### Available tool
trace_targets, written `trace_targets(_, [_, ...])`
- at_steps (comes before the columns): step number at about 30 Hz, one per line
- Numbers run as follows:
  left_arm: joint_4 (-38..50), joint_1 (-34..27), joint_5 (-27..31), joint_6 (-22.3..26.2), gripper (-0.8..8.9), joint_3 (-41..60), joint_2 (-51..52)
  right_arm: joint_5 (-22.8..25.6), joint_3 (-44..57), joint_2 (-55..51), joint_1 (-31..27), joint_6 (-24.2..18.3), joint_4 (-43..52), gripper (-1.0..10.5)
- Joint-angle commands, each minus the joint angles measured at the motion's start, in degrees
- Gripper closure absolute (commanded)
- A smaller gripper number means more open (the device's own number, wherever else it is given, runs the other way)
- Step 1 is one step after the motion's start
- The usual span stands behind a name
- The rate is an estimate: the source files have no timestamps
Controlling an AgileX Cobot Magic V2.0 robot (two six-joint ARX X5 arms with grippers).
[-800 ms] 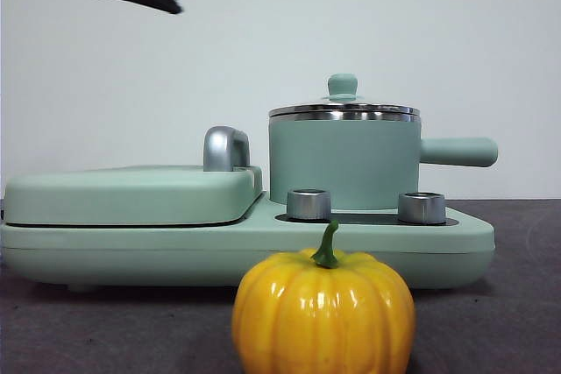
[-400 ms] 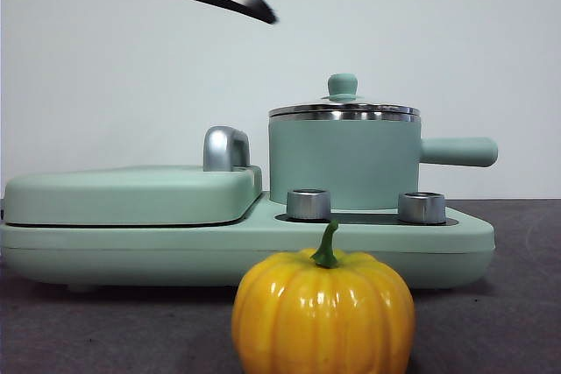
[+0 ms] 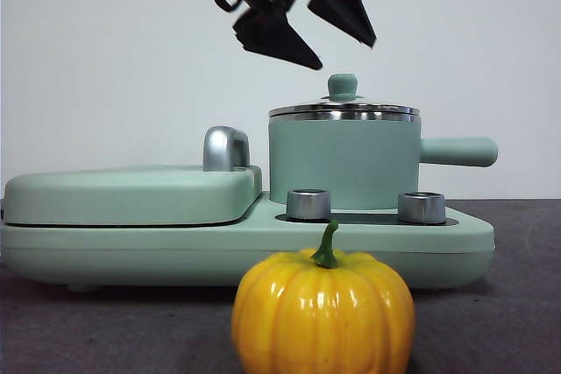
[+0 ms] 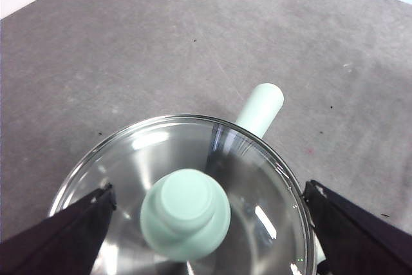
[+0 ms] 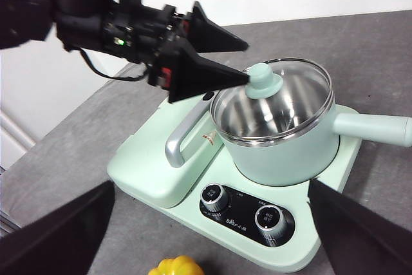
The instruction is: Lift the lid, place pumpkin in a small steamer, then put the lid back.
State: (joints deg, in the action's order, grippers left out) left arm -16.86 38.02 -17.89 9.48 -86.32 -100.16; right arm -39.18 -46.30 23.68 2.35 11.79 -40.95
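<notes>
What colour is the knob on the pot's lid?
Mint green; the knob shows best in the left wrist view.

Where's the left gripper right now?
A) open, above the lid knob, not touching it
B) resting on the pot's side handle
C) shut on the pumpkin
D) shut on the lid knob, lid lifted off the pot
A: the left gripper hangs open just above the lid, its fingertips either side of the knob without touching it; the lid sits on the small steamer.
</notes>
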Motion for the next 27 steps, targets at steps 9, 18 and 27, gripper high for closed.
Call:
trace_targets(9, [3.54, 0.61, 0.17, 0.13, 3.49, -1.51, -4.48, -0.04, -0.92, 0.26, 0.15, -0.63, 0.39, 4.7])
trace_targets(18, [3.67, 0.61, 0.17, 0.13, 3.92, -1.51, -6.80, -0.04, -0.92, 0.26, 0.15, -0.63, 0.42, 4.7])
trace_targets(27, [6.08, 0.61, 2.10, 0.28, 6.03, -1.51, -6.91, -0.02, -0.92, 0.26, 0.15, -0.61, 0.39, 4.7])
